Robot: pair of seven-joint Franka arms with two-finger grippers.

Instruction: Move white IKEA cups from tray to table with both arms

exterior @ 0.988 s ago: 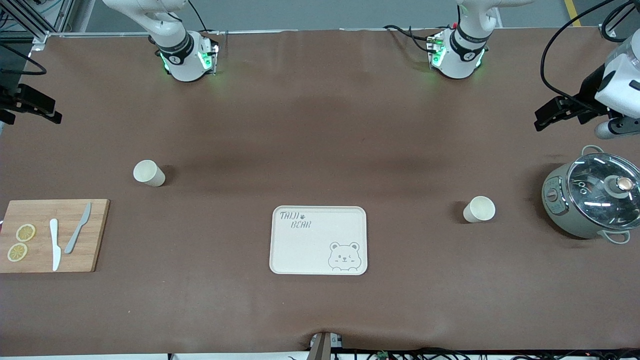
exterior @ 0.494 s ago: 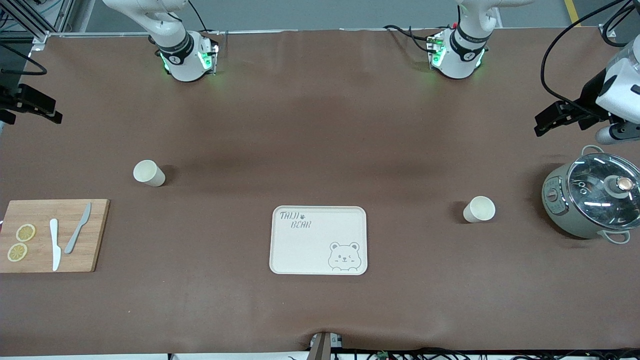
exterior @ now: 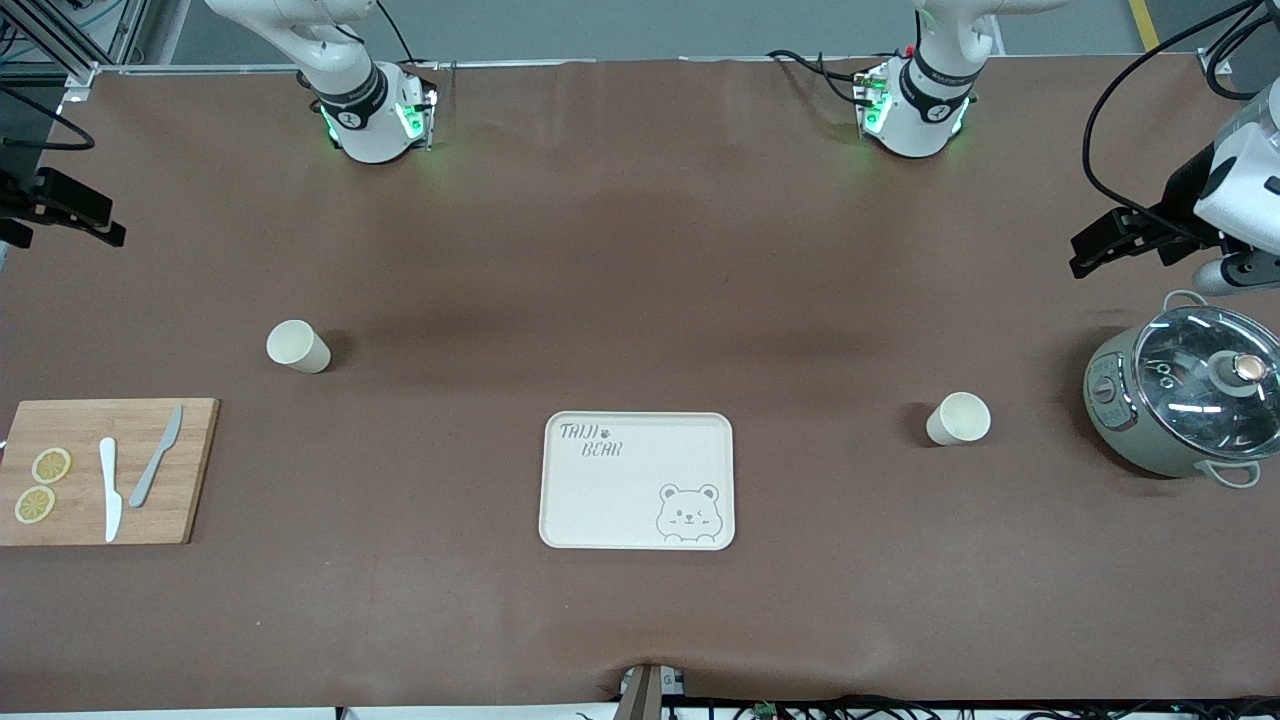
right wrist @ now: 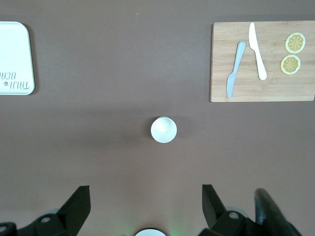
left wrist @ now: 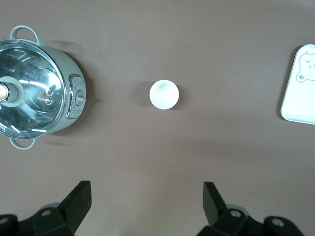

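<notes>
Two white cups stand upright on the brown table. One cup [exterior: 298, 347] is toward the right arm's end and also shows in the right wrist view [right wrist: 163, 129]. The other cup [exterior: 958, 419] is toward the left arm's end and also shows in the left wrist view [left wrist: 164, 94]. My left gripper [exterior: 1085, 255] hangs high over the table beside the pot, open and empty [left wrist: 146, 189]. My right gripper [exterior: 100, 228] hangs high over the table's edge at its end, open and empty [right wrist: 145, 189]. Neither touches a cup.
A cream tray with a bear drawing [exterior: 637, 481] lies between the cups, nearer the front camera. A wooden board [exterior: 105, 470] holds two knives and lemon slices near the right arm's cup. A grey pot with a glass lid [exterior: 1185, 400] stands beside the left arm's cup.
The left arm's wrist has shifted slightly toward the front camera. The right arm, both cups and the tray have not moved.
</notes>
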